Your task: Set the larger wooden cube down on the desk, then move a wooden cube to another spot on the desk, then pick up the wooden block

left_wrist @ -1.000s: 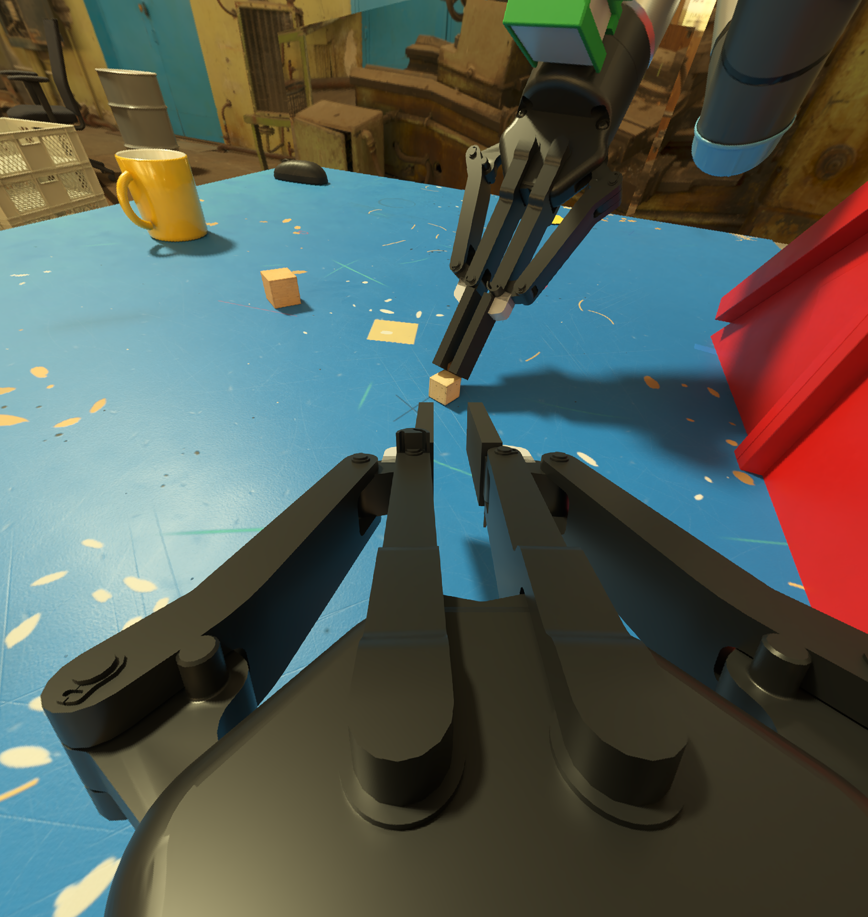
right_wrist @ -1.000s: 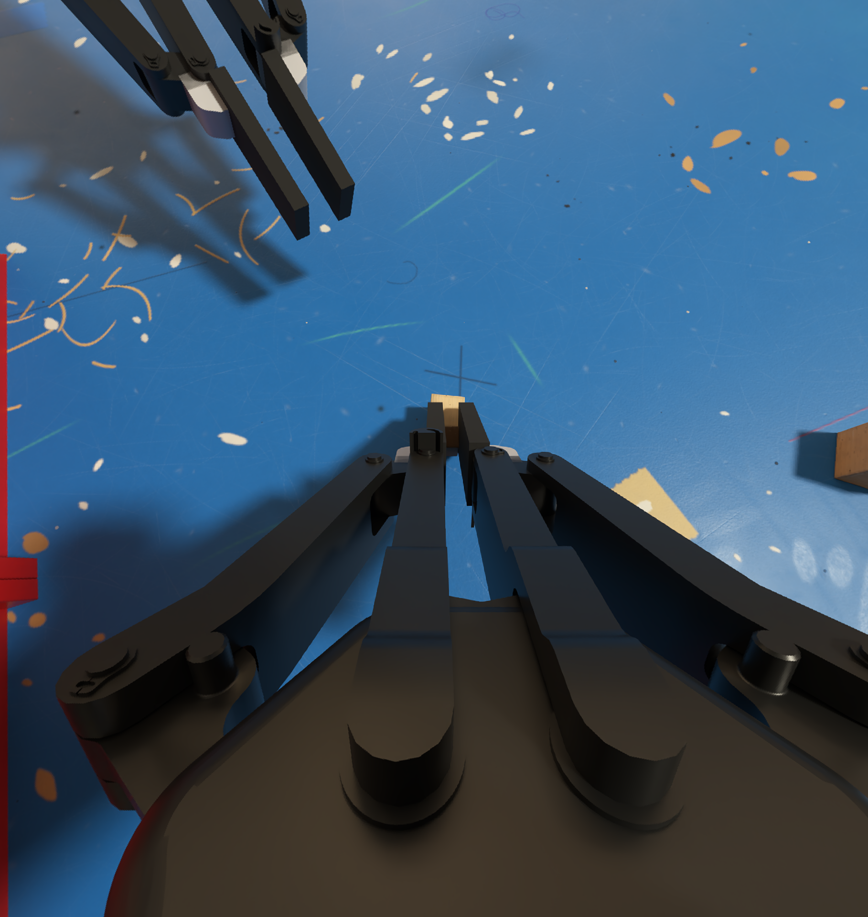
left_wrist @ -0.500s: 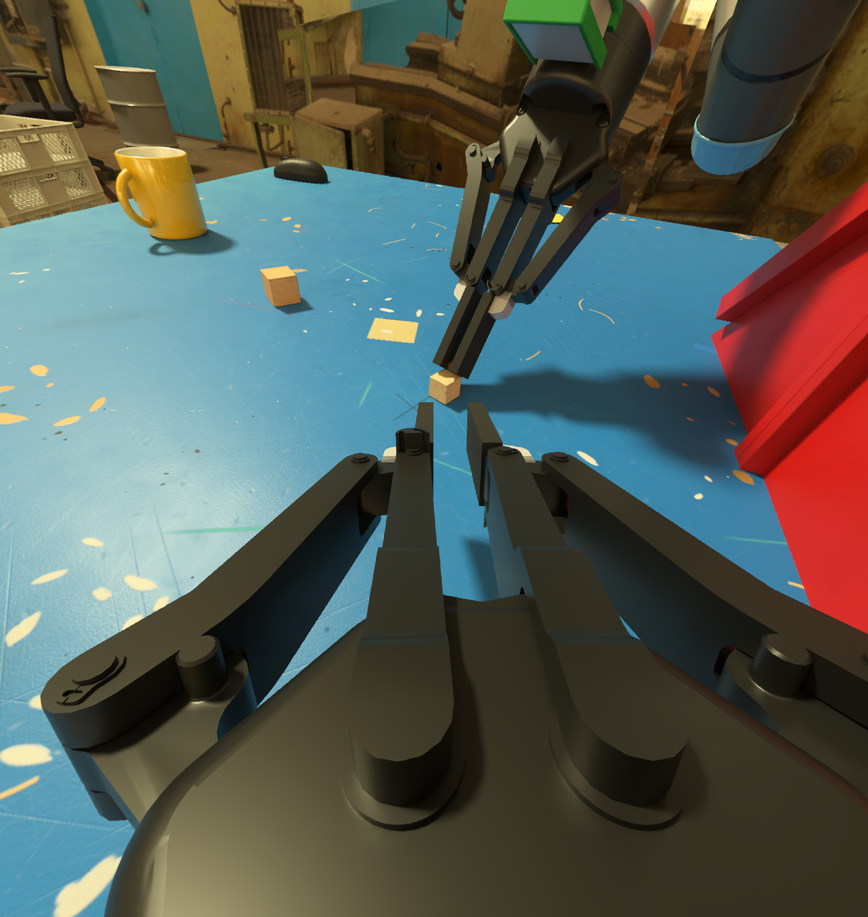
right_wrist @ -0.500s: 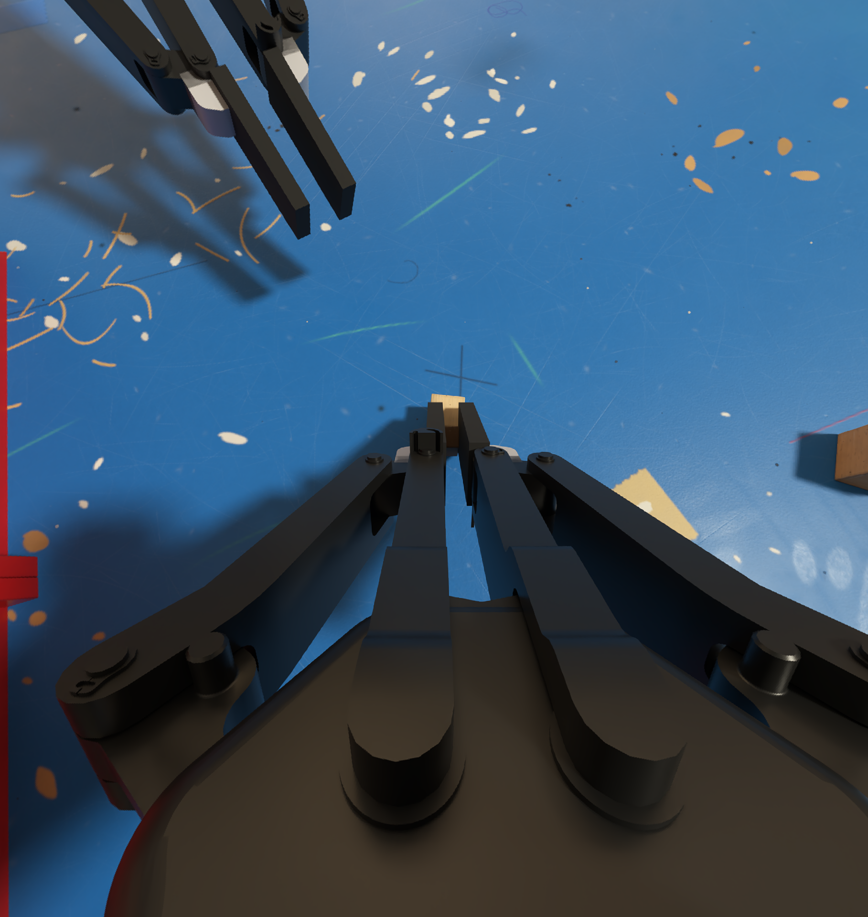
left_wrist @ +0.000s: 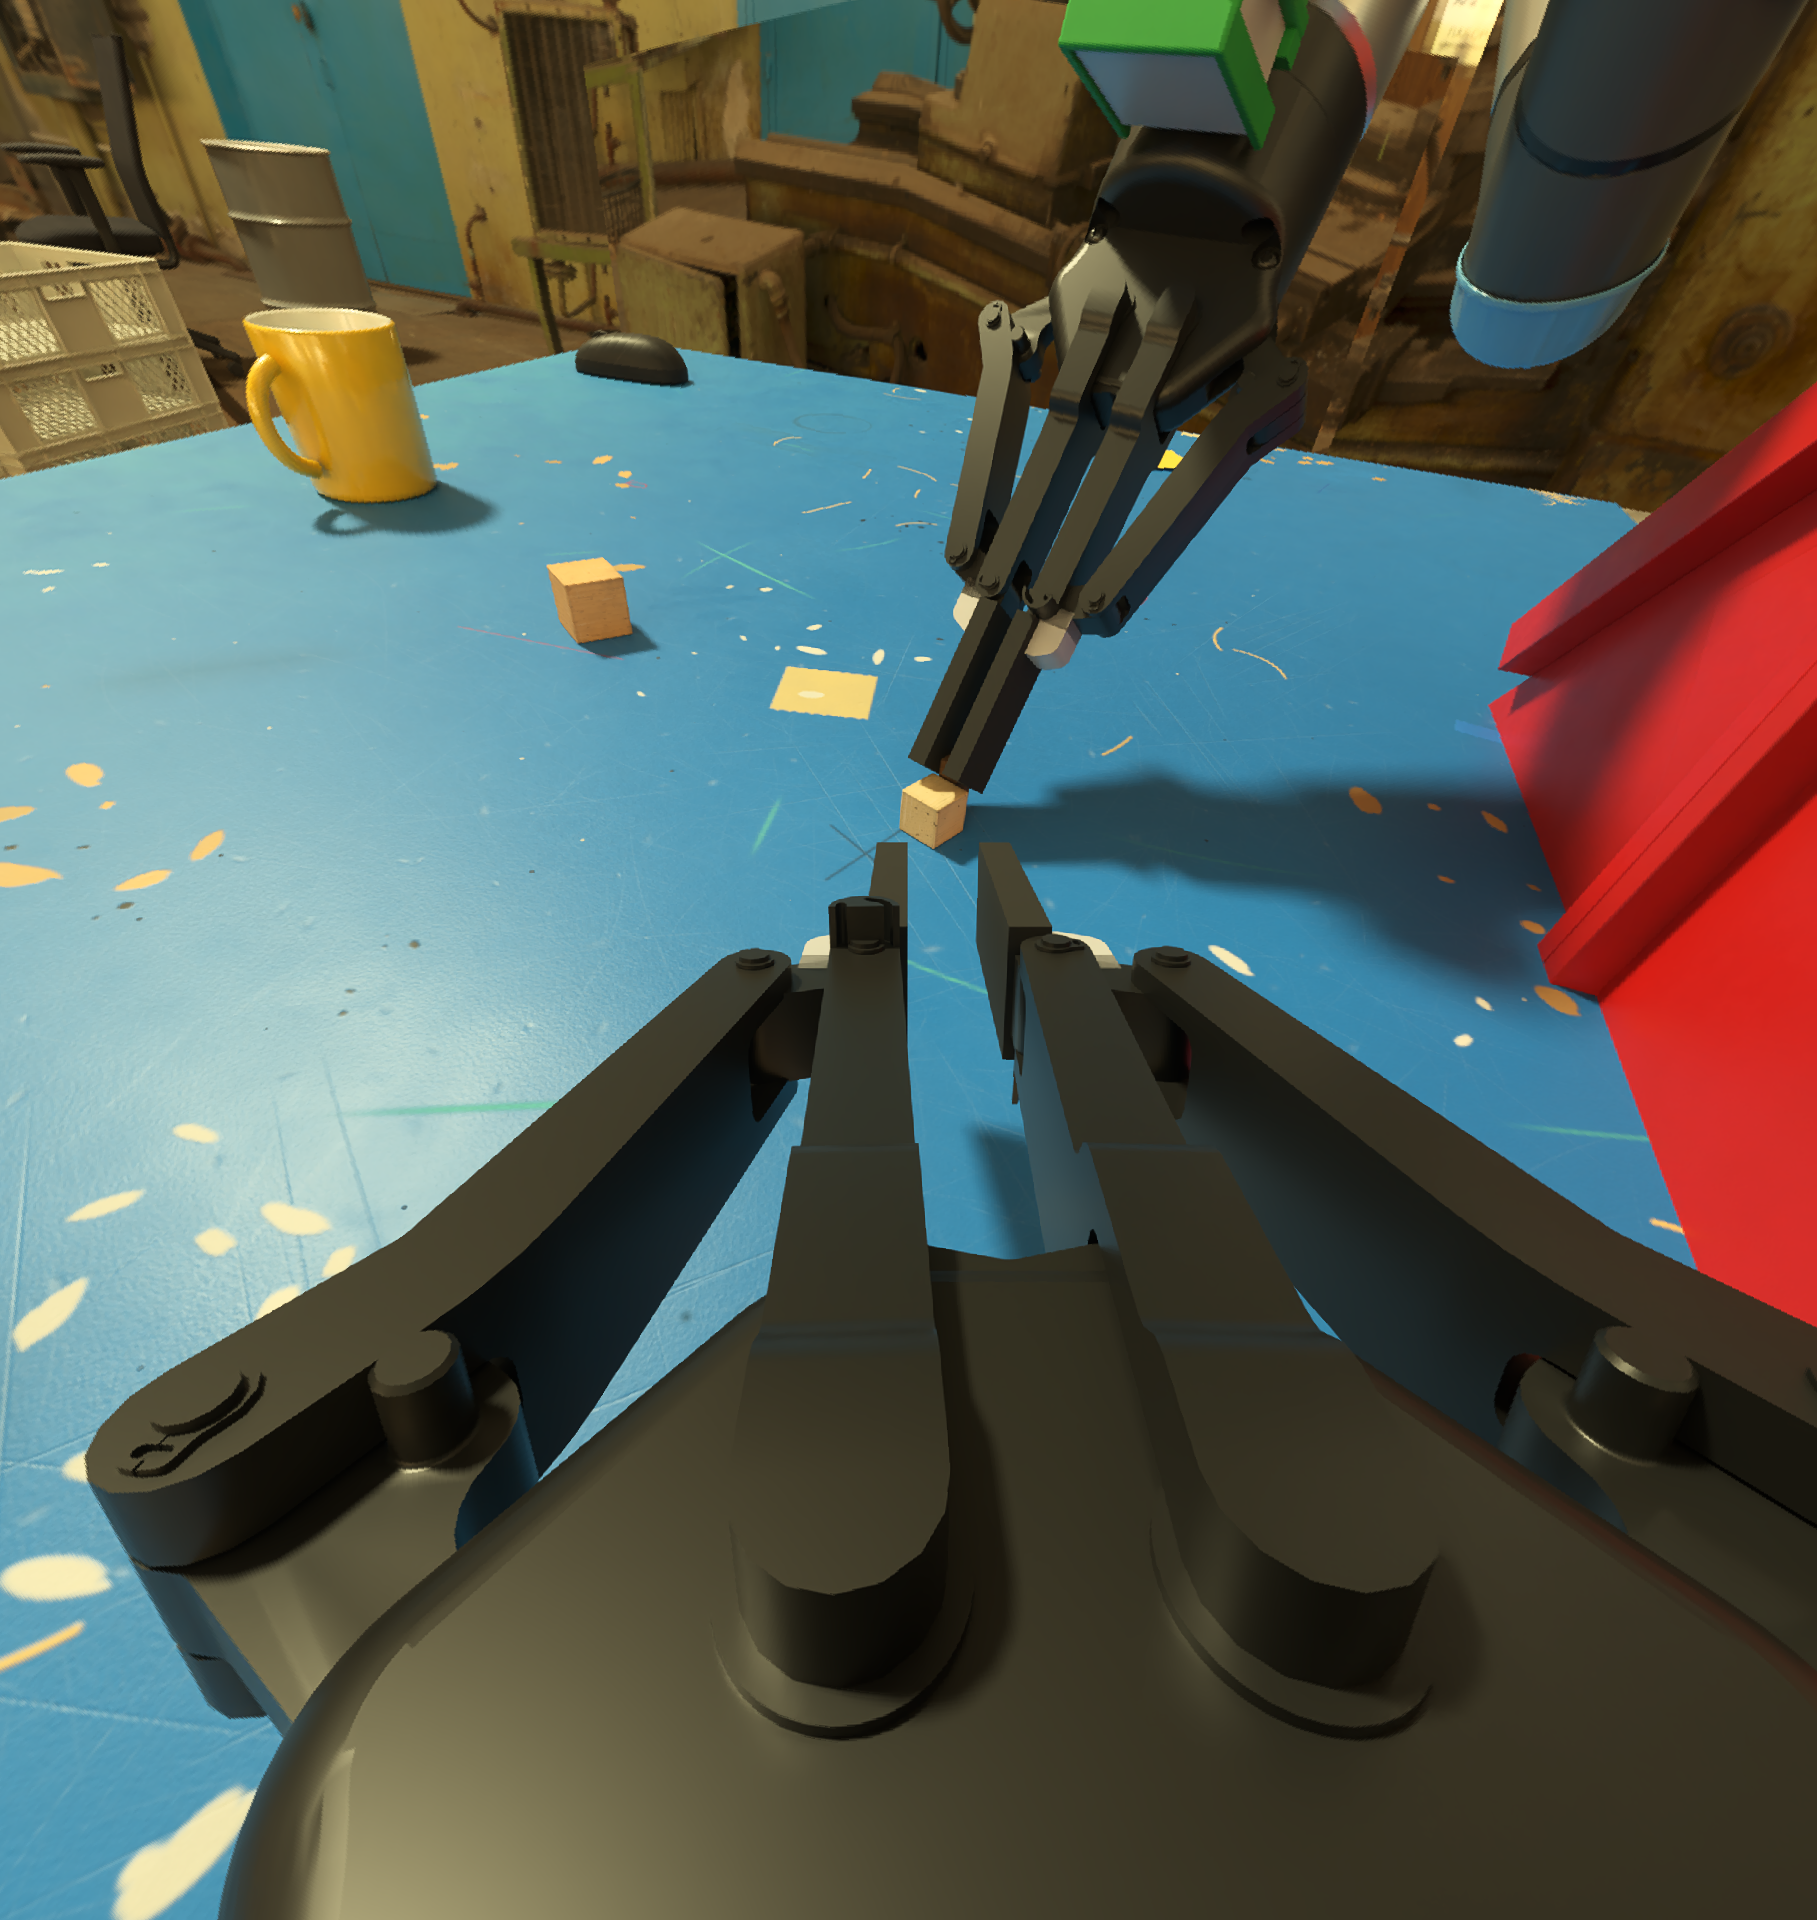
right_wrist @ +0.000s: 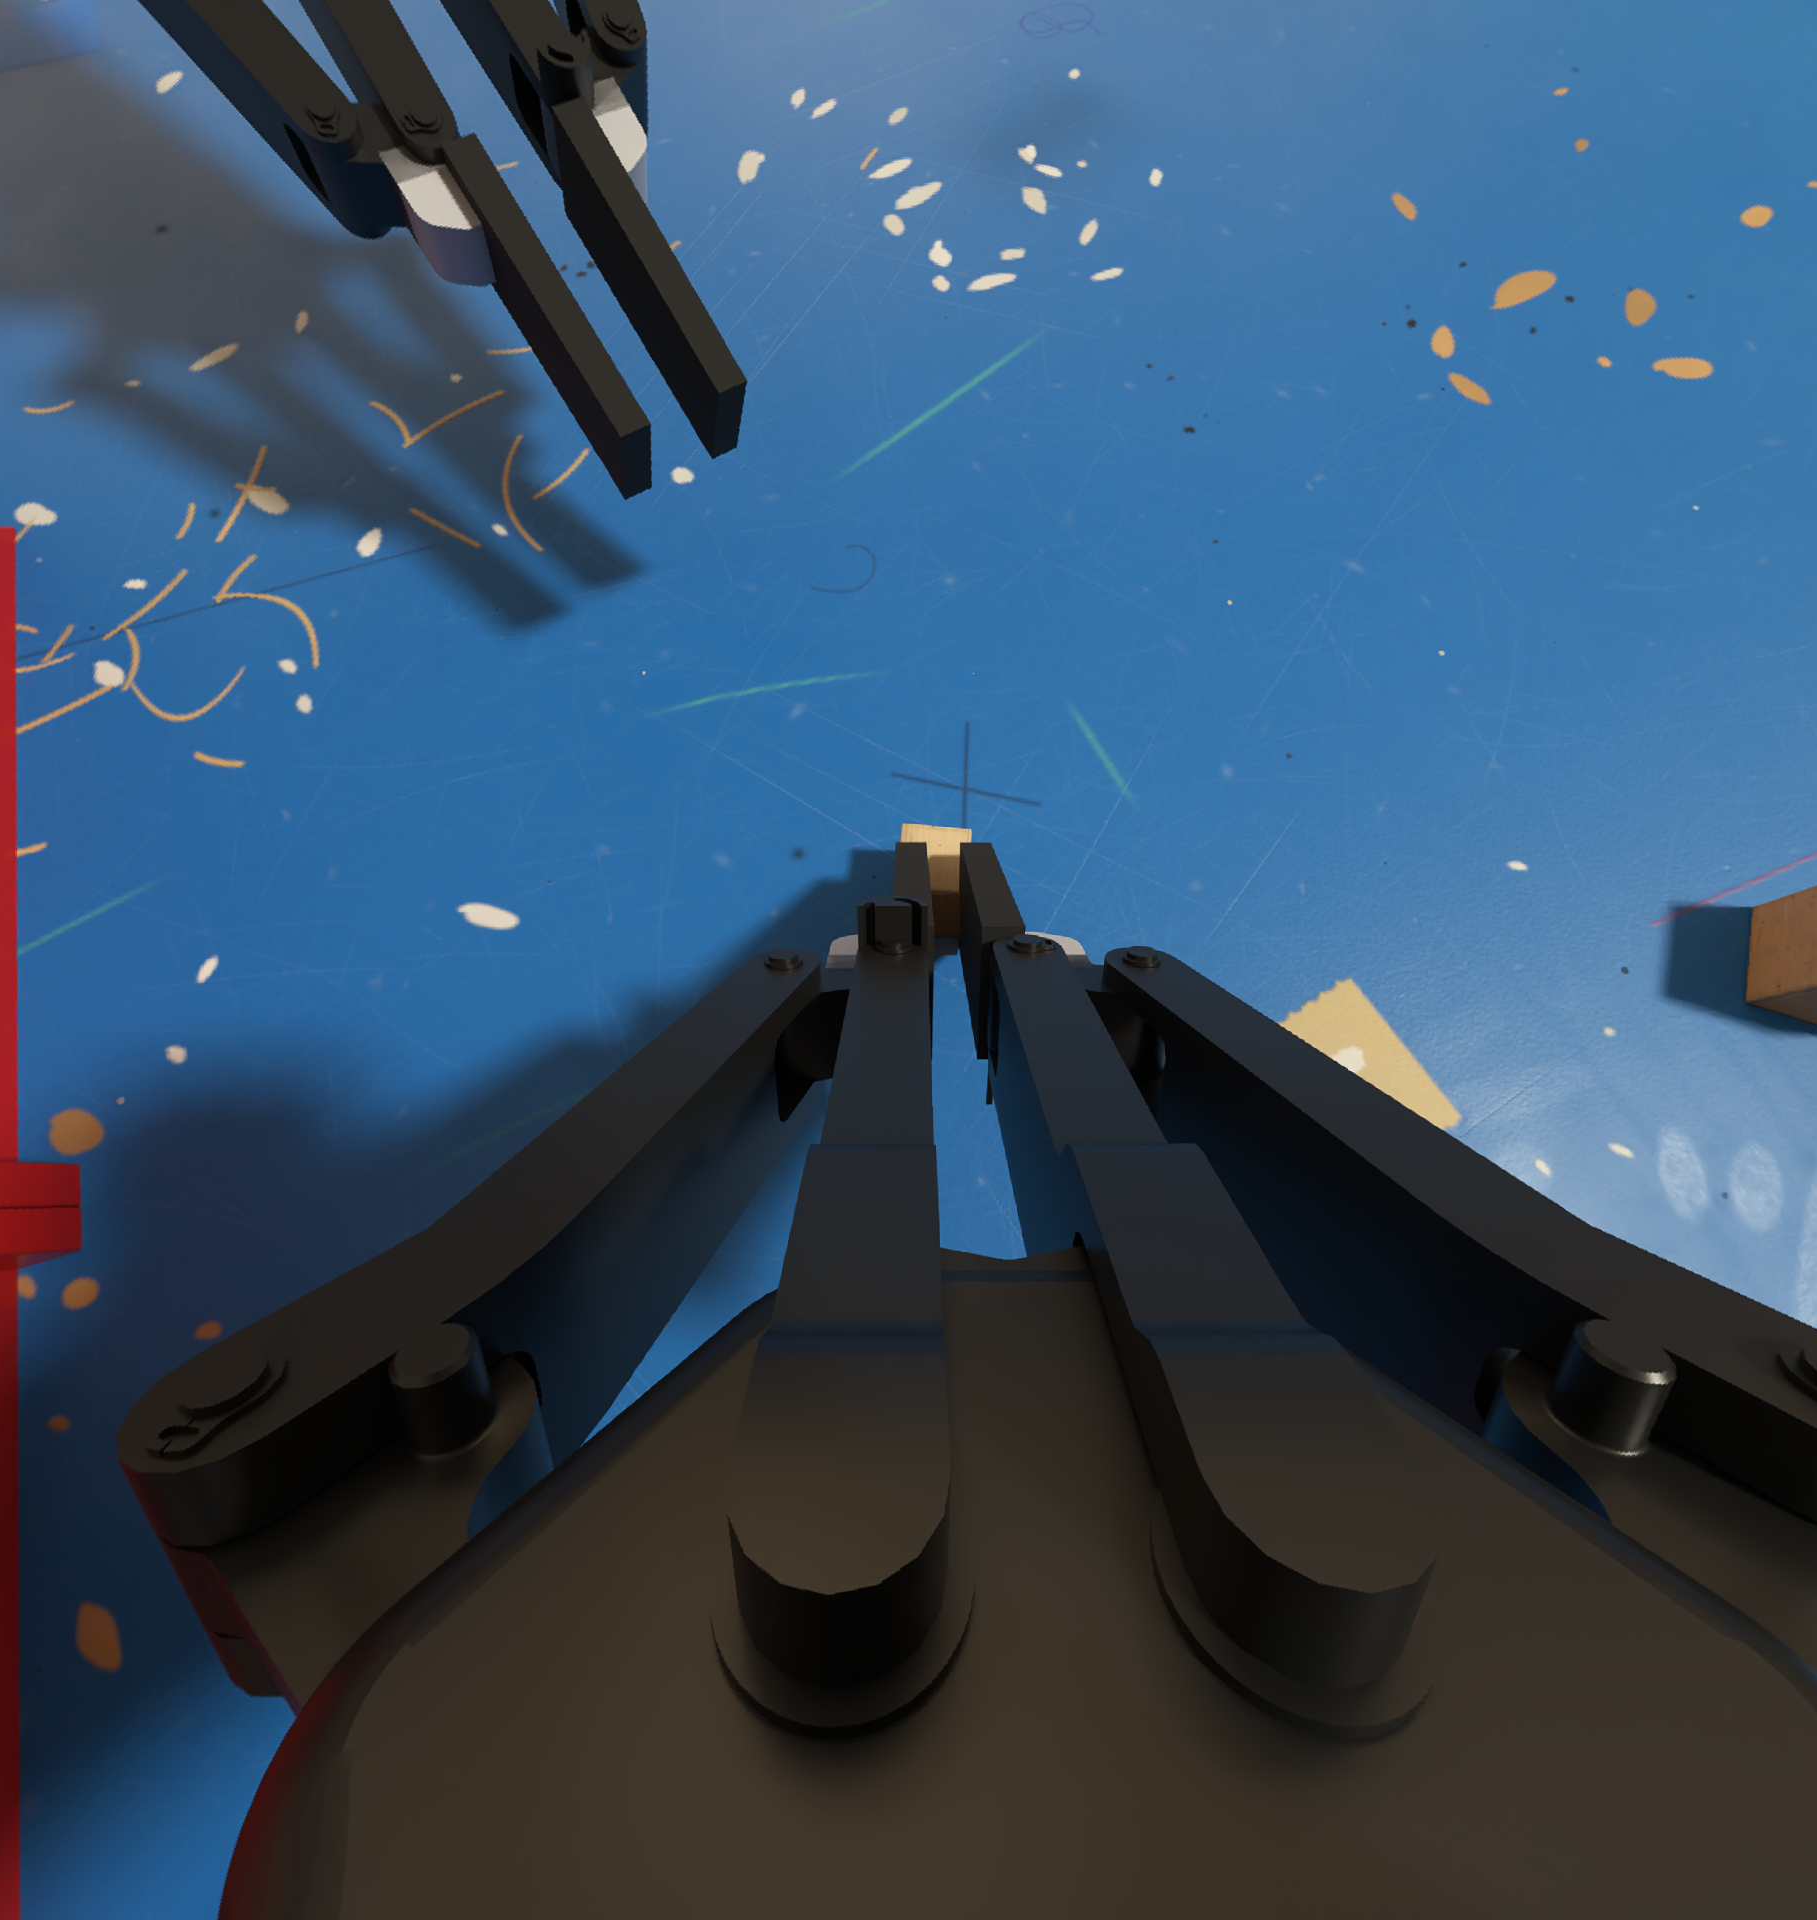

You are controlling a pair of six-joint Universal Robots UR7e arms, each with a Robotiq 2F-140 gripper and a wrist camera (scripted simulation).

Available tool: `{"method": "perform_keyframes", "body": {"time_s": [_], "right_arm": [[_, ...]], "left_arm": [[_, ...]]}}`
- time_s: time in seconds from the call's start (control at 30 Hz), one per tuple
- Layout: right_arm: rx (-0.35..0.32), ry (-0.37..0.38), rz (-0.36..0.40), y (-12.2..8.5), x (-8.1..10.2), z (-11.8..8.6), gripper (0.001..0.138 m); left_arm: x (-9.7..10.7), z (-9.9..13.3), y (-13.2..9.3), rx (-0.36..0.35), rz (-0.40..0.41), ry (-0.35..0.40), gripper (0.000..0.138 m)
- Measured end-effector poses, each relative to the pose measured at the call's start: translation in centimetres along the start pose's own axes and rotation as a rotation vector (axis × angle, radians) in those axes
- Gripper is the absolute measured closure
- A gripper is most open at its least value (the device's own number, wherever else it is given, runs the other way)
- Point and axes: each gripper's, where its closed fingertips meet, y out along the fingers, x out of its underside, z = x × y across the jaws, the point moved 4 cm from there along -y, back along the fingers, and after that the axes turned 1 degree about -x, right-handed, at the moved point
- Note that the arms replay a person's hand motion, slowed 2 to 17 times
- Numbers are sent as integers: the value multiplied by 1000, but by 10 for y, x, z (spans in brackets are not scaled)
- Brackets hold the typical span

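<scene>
Two fingers of the right gripper (right_wrist: 943,868) sit narrowly closed just over the smaller wooden cube (right_wrist: 935,835), which rests on the tabletop (left_wrist: 364,935) near its middle. Over the last second neither the gripper nor the cube has visibly shifted, so no lift has begun. The "move a cube" step therefore seems to be only at its start.

Facing it and just short of the cube, the left gripper (left_wrist: 935,862) hangs above the tabletop with a slim gap between its fingers, holding nothing. It too is unmoved.

Further out, the larger wooden cube (left_wrist: 589,600) stands free towards the far left corner, short of the yellow mug (left_wrist: 338,410), so the first step appears done. A red box (left_wrist: 1714,831) lines the right edge. I cannot pick out a separate wooden block.
</scene>
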Motion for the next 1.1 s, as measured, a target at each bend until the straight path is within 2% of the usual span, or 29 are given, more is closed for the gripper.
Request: {"method": "perform_keyframes", "body": {"time_s": [0.87,1.1], "right_arm": [[6,-2,2,-1,0,1,130],[-3,-27,56,-9,-5,2,130]], "left_arm": [[-1,0,0,-2,4,1,120],[-4,-1,1,-11,31,-23,121]]}}
